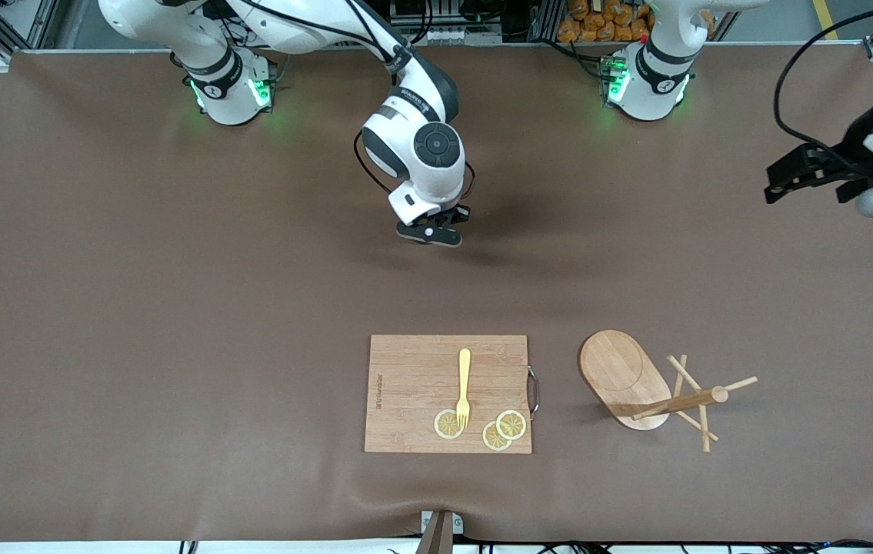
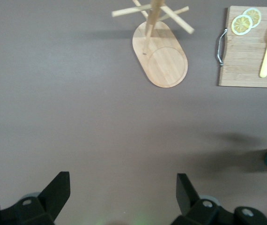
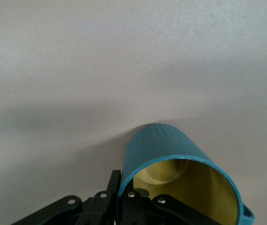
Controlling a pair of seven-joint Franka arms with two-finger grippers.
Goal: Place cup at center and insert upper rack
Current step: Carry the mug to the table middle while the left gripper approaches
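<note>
My right gripper (image 1: pixel 430 233) is over the middle of the table, between the robot bases and the cutting board. In the right wrist view it (image 3: pixel 124 190) is shut on the rim of the cup (image 3: pixel 171 145), one finger inside and one outside. The cup is teal and ribbed with a yellowish inside. Its bottom is at the table; I cannot tell whether it touches. In the front view the hand hides the cup. The wooden mug tree (image 1: pixel 621 373) stands beside the board, with upper pegs (image 1: pixel 740 383) near its top. My left gripper (image 1: pixel 778 181) is moving, open and empty at its end of the table.
A wooden cutting board (image 1: pixel 413 385) with a metal handle carries a yellow fork (image 1: pixel 464 381) and three lemon slices (image 1: pixel 448 424). The left wrist view shows the mug tree (image 2: pixel 164 61), the board (image 2: pixel 246 70) and my open left gripper (image 2: pixel 122 180) over bare brown table.
</note>
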